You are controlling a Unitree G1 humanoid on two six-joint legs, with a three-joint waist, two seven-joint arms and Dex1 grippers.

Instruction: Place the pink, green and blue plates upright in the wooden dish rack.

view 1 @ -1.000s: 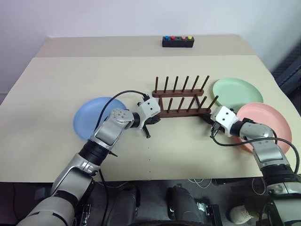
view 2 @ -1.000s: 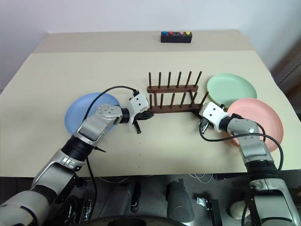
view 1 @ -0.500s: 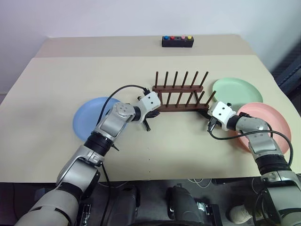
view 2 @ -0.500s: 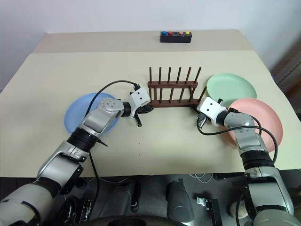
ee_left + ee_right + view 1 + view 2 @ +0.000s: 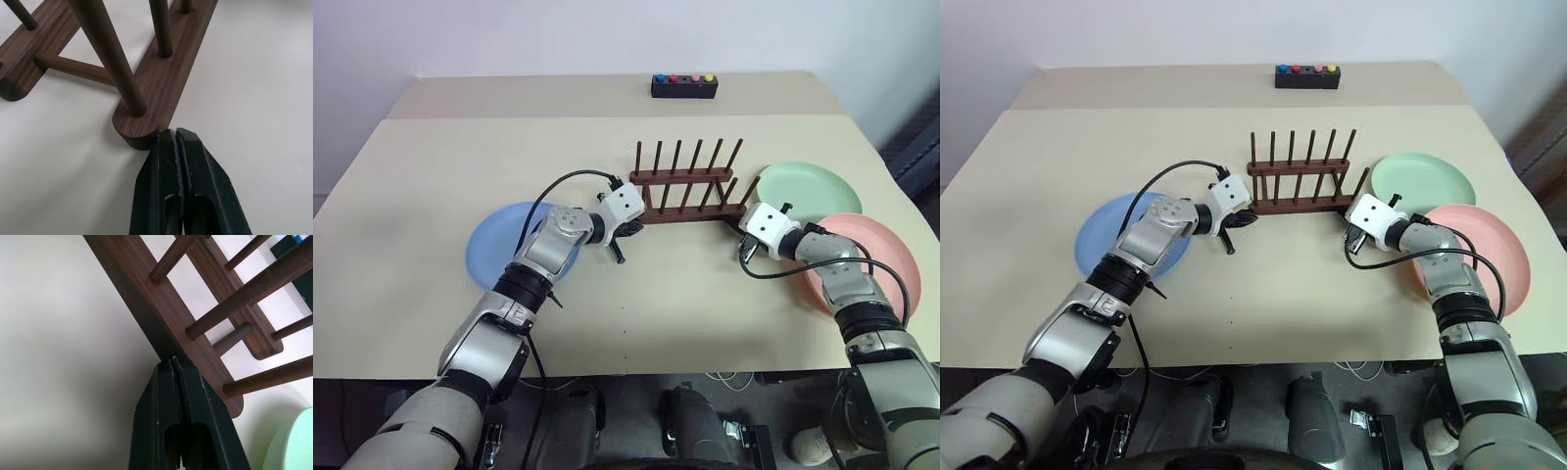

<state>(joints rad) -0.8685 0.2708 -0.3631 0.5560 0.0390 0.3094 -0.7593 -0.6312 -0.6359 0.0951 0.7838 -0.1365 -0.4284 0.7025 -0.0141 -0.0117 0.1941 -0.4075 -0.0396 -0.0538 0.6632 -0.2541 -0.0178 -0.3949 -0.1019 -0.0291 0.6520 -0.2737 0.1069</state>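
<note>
Nearest the camera, both arms reach up from the lower corners of the head view toward the middle of the desk (image 5: 421, 166). The left hand (image 5: 175, 134) has its two black fingers pressed flat together, holding nothing, with the tips right at the rounded end of the near base rail of the wooden dish rack (image 5: 690, 186) — touching it or a hair off. The right hand (image 5: 172, 362) is pinched shut and empty in the same way, its tips against the long side of the near rail close to the rack's other end.

So the rack sits bracketed between the two closed hands, just above the centre of the frame, its pegs upright and every slot empty. The blue plate (image 5: 501, 245) lies flat at centre left, partly under the left forearm. The green plate (image 5: 808, 186) lies flat at right, just beside the rack's right end, and the pink plate (image 5: 881, 255) lies flat below and right of it, at the right edge, the right arm crossing over it.

No plate is racked yet. The step in hand looks like nudging or squaring the rack with closed fingers — a preparation, not a placement. The next move would call for one hand to draw off the rail, open, and get a finger under a plate's rim, which is awkward with a plate lying flat.

Farthest off, at the top centre, sits a small black box with coloured buttons (image 5: 683, 86).
</note>
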